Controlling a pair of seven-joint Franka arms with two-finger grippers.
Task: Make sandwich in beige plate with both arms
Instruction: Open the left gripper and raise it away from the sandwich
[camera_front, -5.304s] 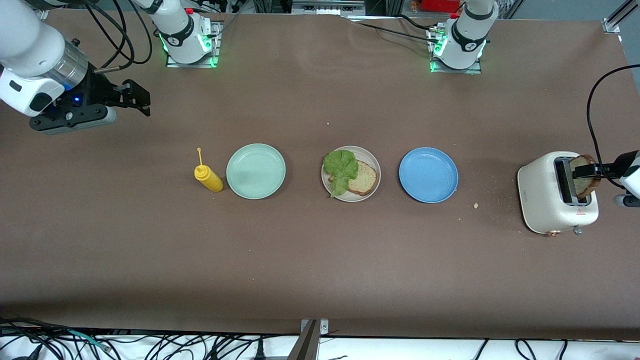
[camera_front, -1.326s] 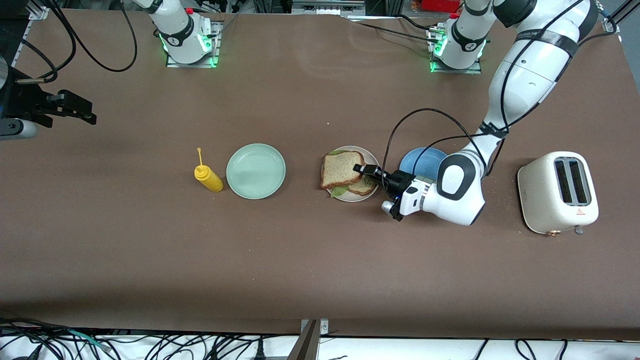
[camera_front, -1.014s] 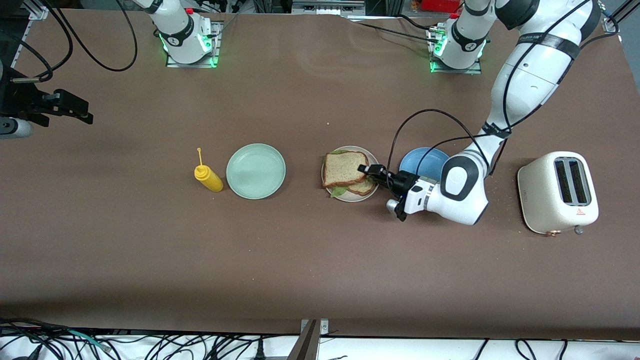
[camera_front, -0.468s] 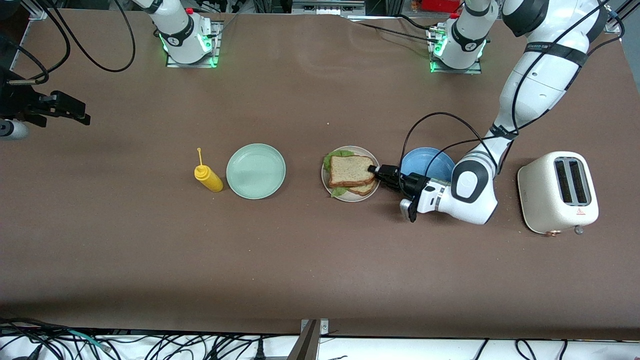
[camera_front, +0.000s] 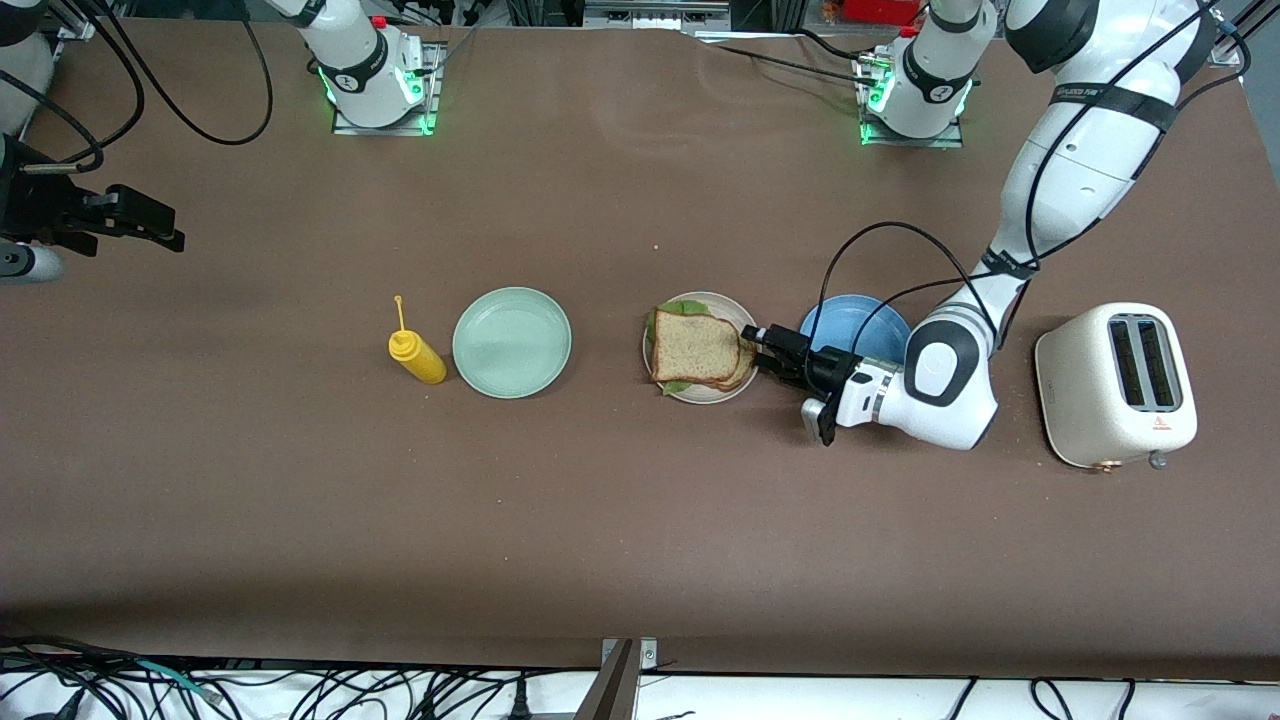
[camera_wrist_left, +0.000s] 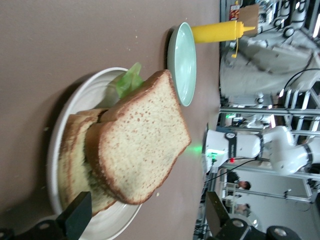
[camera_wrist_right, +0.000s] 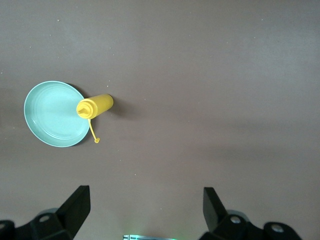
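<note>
Resting apparently complete, sandwich (camera_front: 698, 350) on beige plate (camera_front: 700, 394)

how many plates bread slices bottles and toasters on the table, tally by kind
plates: 3 (mint-green plate, beige plate, blue plate)
bread slices: 2 (top slice, bottom slice)
squeeze bottles: 1 (yellow squeeze bottle)
toasters: 1 (white toaster)
total: 7

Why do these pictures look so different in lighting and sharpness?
Front view: even overhead light, soft shadows beside the yellow bottle and toaster. Left wrist view: the sandwich close and sharp, the room in the background hazy and bright. Right wrist view: flat light, short bottle shadow.
</note>
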